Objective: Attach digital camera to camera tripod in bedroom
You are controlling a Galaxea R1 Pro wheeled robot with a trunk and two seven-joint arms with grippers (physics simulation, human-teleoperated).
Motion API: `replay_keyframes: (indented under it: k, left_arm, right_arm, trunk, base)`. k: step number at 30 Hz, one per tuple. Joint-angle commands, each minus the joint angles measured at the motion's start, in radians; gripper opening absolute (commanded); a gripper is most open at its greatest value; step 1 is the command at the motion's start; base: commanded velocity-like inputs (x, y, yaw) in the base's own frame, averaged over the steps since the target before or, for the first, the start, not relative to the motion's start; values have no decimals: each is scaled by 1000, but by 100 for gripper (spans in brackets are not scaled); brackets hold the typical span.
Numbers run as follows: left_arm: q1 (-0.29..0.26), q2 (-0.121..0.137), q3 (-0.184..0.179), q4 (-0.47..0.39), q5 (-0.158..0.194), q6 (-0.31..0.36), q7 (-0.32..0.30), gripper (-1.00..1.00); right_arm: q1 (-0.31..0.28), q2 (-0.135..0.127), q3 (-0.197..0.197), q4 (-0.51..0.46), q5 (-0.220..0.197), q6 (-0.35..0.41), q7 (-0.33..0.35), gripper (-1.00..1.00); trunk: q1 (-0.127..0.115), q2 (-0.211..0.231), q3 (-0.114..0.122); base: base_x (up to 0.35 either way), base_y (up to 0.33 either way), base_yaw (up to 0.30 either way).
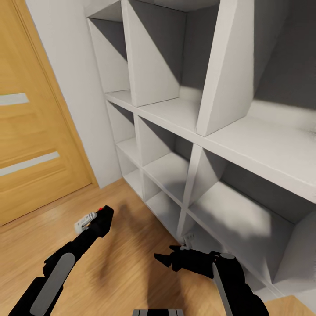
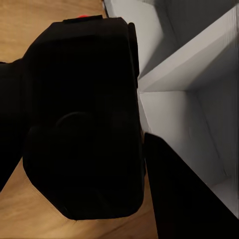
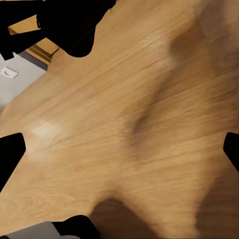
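Head view: robot faces the white cube shelves (image 1: 228, 131), which take up the centre and right of the frame. A wooden door (image 1: 30, 131) sits at the left edge, with light wood floor (image 1: 127, 272) across the bottom.

Left arm reaches in from the lower left. The left gripper (image 1: 97, 224) is closed on the digital camera (image 1: 102, 218), a small black box just above the floor at lower centre-left, its red button on top. In the left wrist view the digital camera (image 2: 82, 114) is a large black block with the red button at the top edge, shelf panels to its right and wood floor behind it. One black finger (image 2: 184, 194) shows beside the camera body at lower right.

A small white piece (image 1: 84, 222) sits just left of the held camera; cannot tell what it is.

Right arm comes in from the lower right. The right gripper (image 1: 169, 259) sits low, centre-right, fingers spread apart and holding nothing. Right wrist view: black fingertips (image 3: 11, 152) at the frame edges, wood floor (image 3: 129, 124) between them, shadows across it.
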Motion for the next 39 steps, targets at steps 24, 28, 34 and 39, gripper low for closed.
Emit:
replay_keyframes:
  k: [24, 28, 34, 39]
  left_arm:
    - [-1, 2, 0, -2, 7, 1, 8, -100]
    - [-1, 3, 0, -3, 7, 1, 7, -100]
    - [-1, 3, 0, -3, 7, 1, 8, -100]
    - [-1, 3, 0, -4, 7, 1, 8, -100]
  right_arm:
    - [-1, -3, 63, -5, 13, 9, 11, 100]
    - [-1, -4, 85, -5, 15, 13, 9, 100]
    - [-1, -6, 88, -5, 15, 17, 9, 100]
    - [-1, -7, 87, -5, 16, 18, 9, 100]
  trunk:
    - [-11, 5, 92]
    - [-13, 6, 108]
    - [-15, 8, 131]
    - [-18, 9, 150]
  base:
    - [0, 0, 0]
    - [0, 0, 0]
    - [0, 0, 0]
    - [0, 0, 3]
